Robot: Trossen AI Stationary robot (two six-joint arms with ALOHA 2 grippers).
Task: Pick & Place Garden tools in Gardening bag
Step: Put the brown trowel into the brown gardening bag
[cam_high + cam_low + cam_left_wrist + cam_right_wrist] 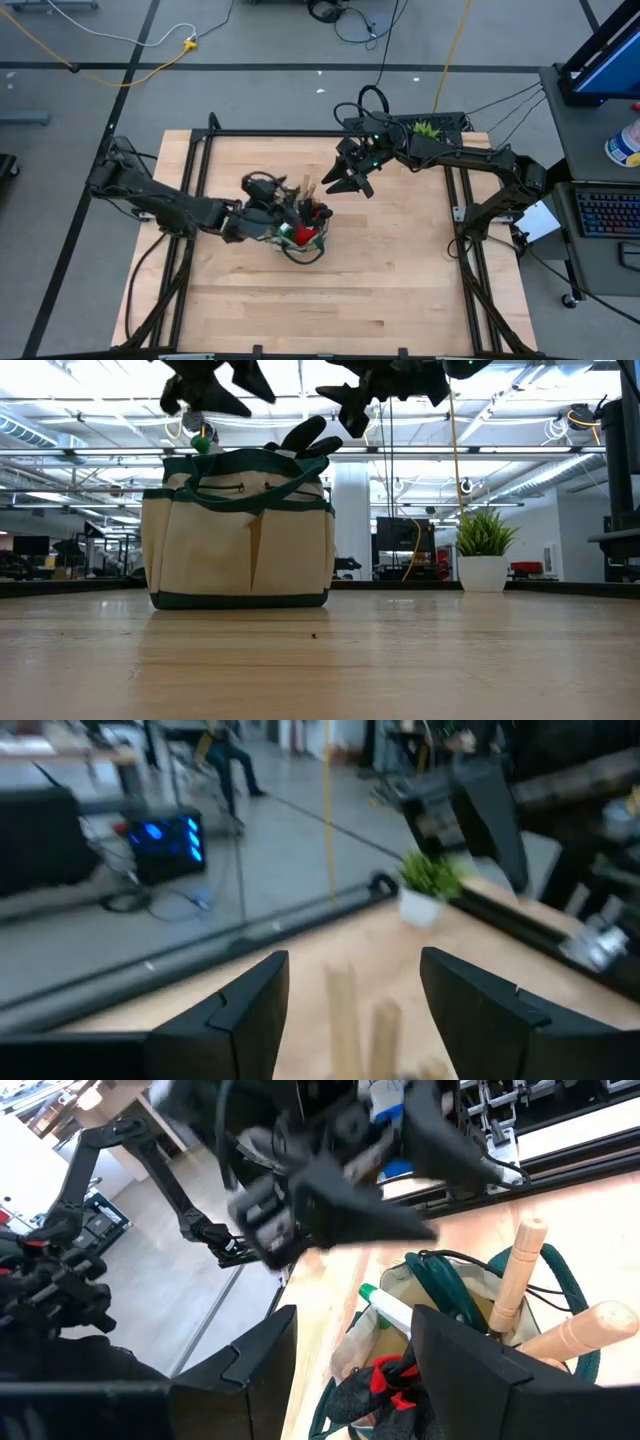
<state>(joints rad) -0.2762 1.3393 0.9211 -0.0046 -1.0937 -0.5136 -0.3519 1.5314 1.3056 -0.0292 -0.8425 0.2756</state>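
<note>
One camera looks straight down on the whole table (400, 260). Another sits at tabletop level, facing the room, close to the gardening bag (238, 530). Each wrist camera peers past its own fingers; the right one sees into that same bag (450, 1310).

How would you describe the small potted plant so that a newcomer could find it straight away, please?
Start at the wooden table and go to its far edge on the right arm's side, behind that arm. There stands the potted plant, well apart from the gardening bag. It is the only plant on the table: spiky green leaves in a white pot.
</note>
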